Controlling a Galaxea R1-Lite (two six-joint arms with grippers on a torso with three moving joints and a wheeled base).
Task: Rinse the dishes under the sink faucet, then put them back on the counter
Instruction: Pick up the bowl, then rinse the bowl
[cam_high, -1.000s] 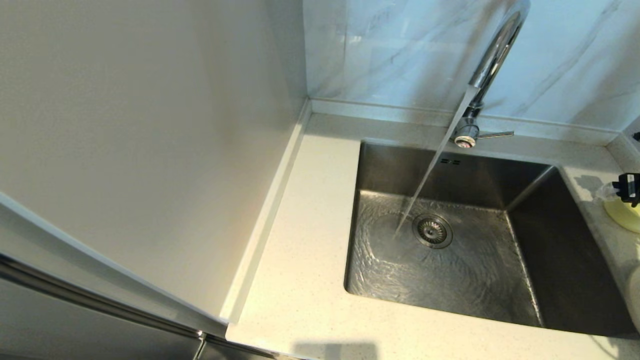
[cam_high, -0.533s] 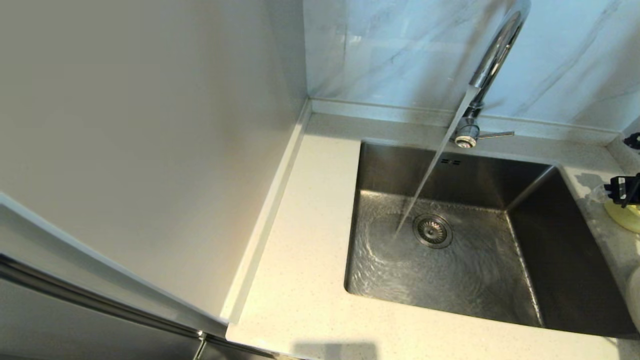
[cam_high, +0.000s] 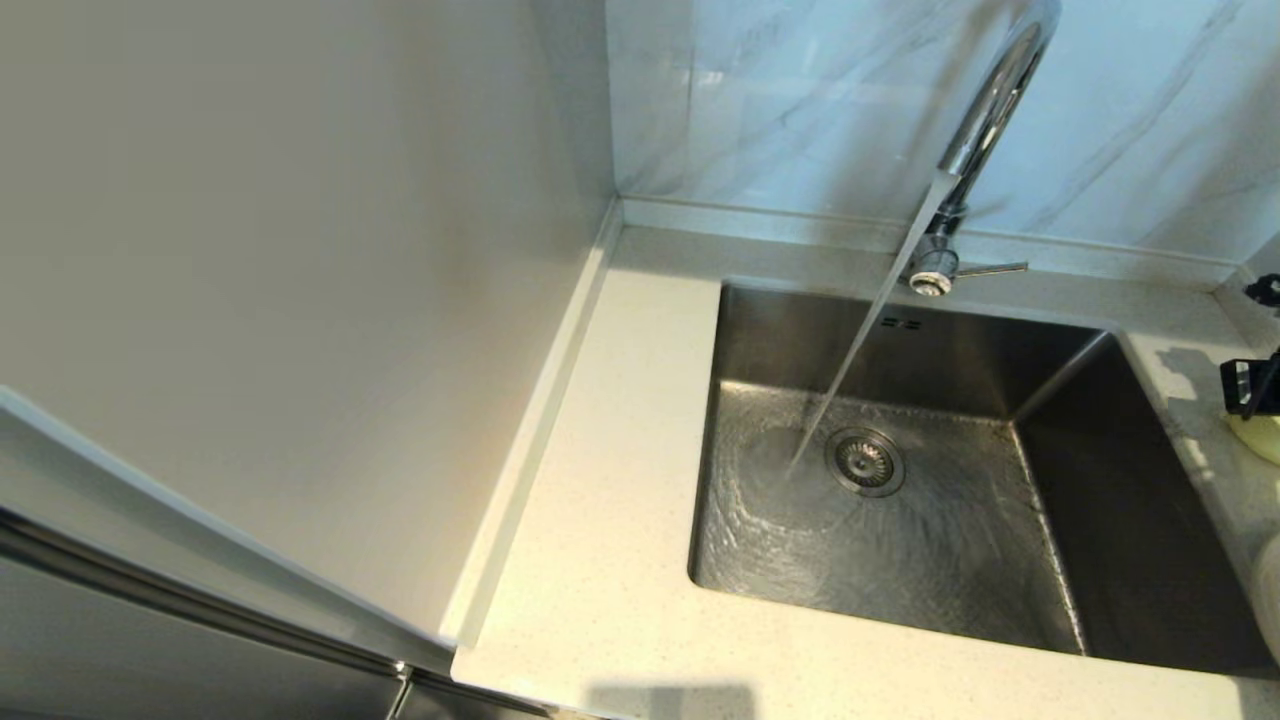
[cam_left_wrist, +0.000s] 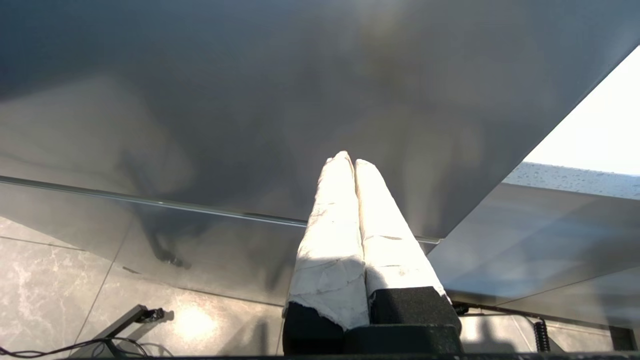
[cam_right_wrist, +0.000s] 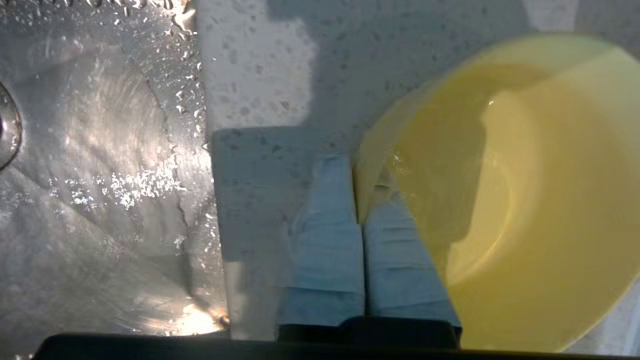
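Observation:
My right gripper (cam_high: 1254, 386) (cam_right_wrist: 359, 175) is over the counter (cam_high: 610, 520) just right of the sink (cam_high: 1120, 520). It is shut on the rim of the pale yellow bowl (cam_high: 1262, 438) (cam_right_wrist: 540, 200), one finger inside and one outside. Whether the bowl touches the counter (cam_right_wrist: 260, 90) I cannot tell. The chrome faucet (cam_high: 985, 120) is running, and its stream (cam_high: 850, 370) lands beside the drain strainer (cam_high: 865, 462). A pale rounded edge (cam_high: 1270, 600) at the far right may be the plate. The chopsticks are out of view. My left gripper (cam_left_wrist: 348, 160) is shut and empty, parked low before a grey cabinet front.
A white side panel (cam_high: 300, 300) walls off the counter's left end. The grey-veined marble wall (cam_high: 800, 100) stands behind the low back edge. The wet sink wall (cam_right_wrist: 90, 175) lies close beside the right gripper.
My right gripper has shut on the bowl's rim, and less of the bowl shows at the head view's edge. The water keeps running.

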